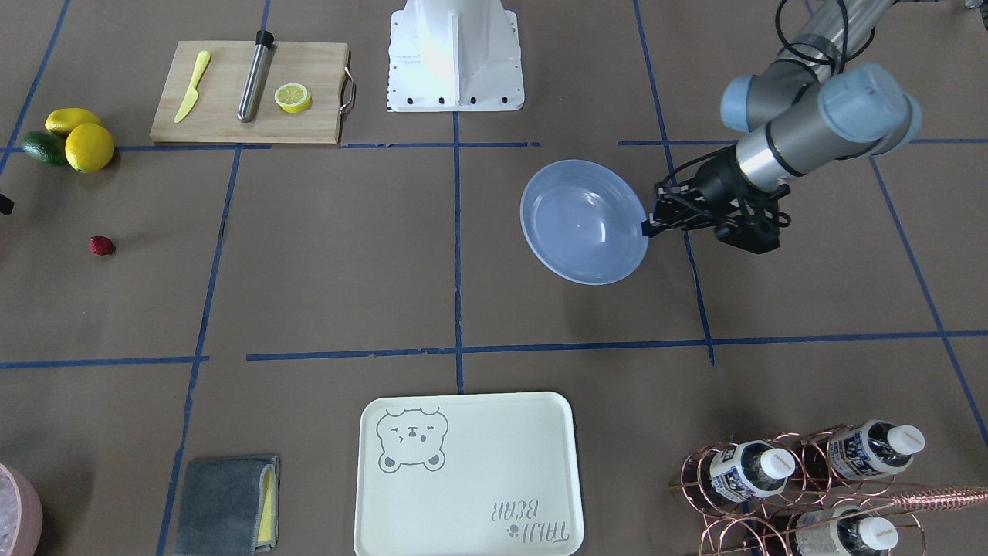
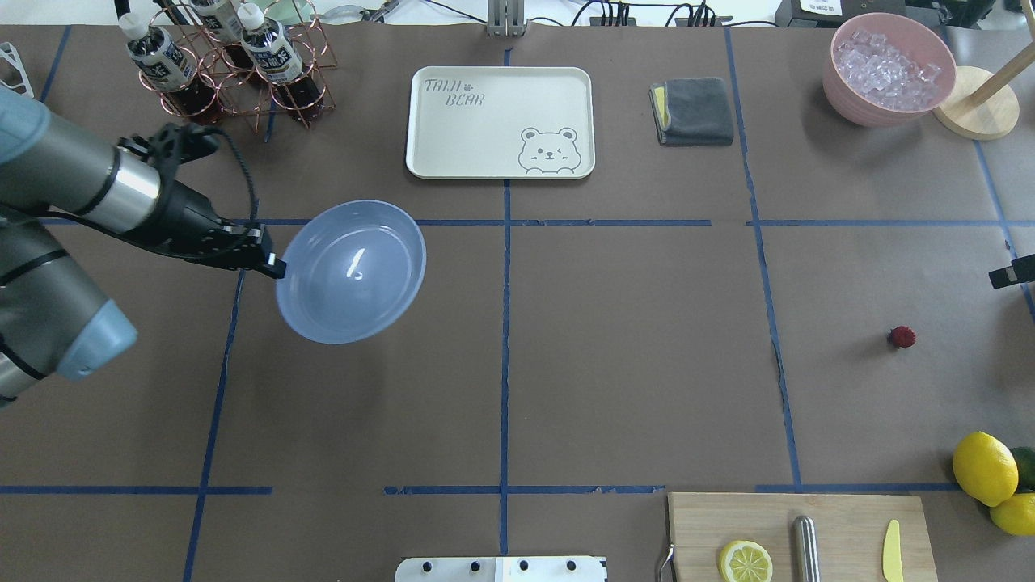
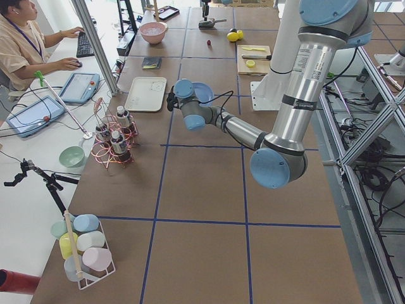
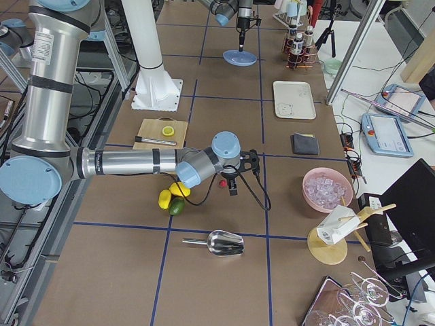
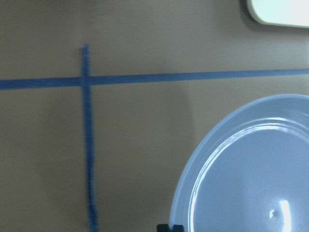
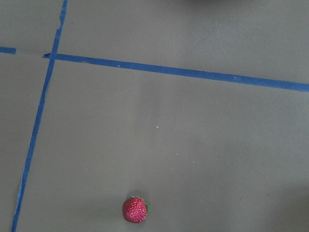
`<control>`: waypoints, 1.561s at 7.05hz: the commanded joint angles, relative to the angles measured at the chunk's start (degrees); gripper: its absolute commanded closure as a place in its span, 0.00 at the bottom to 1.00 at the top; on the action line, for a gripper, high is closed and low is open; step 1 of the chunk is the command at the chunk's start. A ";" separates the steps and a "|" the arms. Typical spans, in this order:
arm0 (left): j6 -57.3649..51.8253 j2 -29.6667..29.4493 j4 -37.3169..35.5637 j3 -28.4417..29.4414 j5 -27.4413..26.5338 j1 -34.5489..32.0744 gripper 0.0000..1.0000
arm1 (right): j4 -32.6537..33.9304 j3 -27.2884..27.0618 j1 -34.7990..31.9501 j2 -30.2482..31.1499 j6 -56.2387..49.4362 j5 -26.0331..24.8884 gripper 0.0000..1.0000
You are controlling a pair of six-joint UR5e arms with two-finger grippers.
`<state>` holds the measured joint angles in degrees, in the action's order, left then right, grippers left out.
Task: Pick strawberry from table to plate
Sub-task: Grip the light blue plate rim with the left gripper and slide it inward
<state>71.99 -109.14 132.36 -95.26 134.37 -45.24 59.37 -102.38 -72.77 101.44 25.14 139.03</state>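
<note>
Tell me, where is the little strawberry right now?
In the overhead view the strawberry lies on the right side of the table, alone on brown paper, beyond the lemons and far from the plate on the left.

Soft, even light from overhead fills every view, and the brown surface (image 2: 614, 364) reads matte, without glare. Shadows are faint and blurred at their edges. A dim smudge lies beside the strawberry (image 6: 134, 210), which is crisp low in the right wrist view. The glossy plate (image 2: 352, 271) bears a small white glint near its middle. In the left wrist view the tape lines (image 5: 87, 145) look soft, probably slight focus blur. The white base (image 1: 455, 54), top centre of the front-facing view, is nearly blown out.
</note>
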 commanded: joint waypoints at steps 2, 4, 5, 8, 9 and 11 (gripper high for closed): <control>10.80 -9.23 -0.34 3.39 -15.24 13.49 1.00 | 0.05 0.07 0.00 -0.01 0.00 0.01 0.00; 10.81 -9.69 -0.61 5.33 -20.44 14.64 1.00 | -0.04 -0.02 0.00 -0.01 0.09 0.01 0.00; 10.81 -9.52 -1.30 5.52 -23.86 15.96 1.00 | -0.04 -0.02 0.00 -0.01 0.09 0.01 0.00; 10.72 -9.87 -5.88 5.26 -27.59 17.46 0.84 | -0.04 -0.19 0.00 -0.01 0.18 0.10 0.00; 10.63 -9.78 -5.88 5.08 -27.67 17.46 0.43 | -0.04 -0.19 0.00 -0.01 0.35 0.10 0.00; 10.63 -9.34 -5.88 1.77 -27.67 17.20 0.00 | -0.04 -1.24 0.17 -0.10 0.53 0.27 0.00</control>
<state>82.63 -118.82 126.50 -91.22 106.73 -27.89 59.29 -102.84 -72.68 101.37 25.55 139.17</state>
